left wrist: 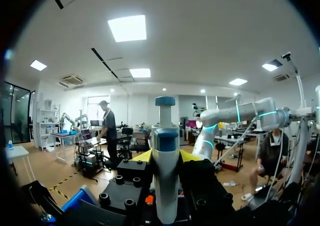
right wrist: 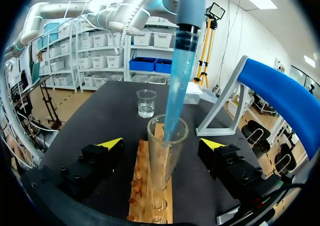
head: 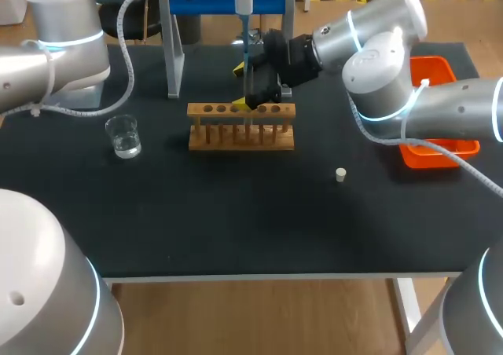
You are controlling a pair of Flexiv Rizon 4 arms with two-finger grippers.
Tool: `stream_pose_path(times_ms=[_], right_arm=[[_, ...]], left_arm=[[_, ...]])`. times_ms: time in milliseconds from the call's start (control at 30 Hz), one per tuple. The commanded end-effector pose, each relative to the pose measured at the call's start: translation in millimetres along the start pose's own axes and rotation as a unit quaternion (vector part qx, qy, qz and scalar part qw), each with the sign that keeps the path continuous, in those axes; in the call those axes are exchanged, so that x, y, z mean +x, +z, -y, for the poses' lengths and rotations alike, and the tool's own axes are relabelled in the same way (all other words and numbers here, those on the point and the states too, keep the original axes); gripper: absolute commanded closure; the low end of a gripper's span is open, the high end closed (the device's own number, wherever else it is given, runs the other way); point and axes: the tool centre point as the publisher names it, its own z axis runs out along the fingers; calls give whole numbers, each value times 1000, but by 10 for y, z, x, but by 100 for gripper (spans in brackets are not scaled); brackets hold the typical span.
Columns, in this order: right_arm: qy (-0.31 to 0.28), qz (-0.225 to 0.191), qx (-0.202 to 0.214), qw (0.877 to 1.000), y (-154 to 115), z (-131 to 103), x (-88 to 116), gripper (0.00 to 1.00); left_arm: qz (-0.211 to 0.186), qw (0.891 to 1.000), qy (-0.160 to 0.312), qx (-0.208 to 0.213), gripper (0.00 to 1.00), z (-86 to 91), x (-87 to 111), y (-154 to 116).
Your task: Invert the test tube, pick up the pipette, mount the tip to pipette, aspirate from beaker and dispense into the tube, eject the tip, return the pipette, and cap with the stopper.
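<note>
Left pincer [left wrist: 166, 156] pinching pipette [left wrist: 165, 196], tip [right wrist: 176, 91] inside test tube [right wrist: 166, 161] mouth, probably for dispensing. Right pincer [right wrist: 162, 144] spread, flanking test tube in rack [right wrist: 149, 206], not touching. Stopper [head: 340, 174] loose on tabletop [head: 236, 214].

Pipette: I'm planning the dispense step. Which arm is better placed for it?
Left: the left gripper is shut on the pipette, whose tip is in the test tube. The right gripper stands open around that tube.

We find the beaker [head: 124, 135] left of the rack [head: 241, 126], the stopper [head: 341, 174] right of it and nearer us, the pipette [left wrist: 165, 156] ending inside the test tube [right wrist: 166, 151] in the rack.
</note>
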Motion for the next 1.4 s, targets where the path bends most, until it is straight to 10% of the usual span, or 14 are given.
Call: stream_pose_path(times_ms=[33,1400], right_arm=[[0,-1,1,1000,-12,-2,-4,0],[0,-1,1,1000,-12,-2,-4,0]], left_arm=[[1,1000,0,-3,100,19,-11,-37],[-19,1000,-2,-4,100,-12,-10,69]])
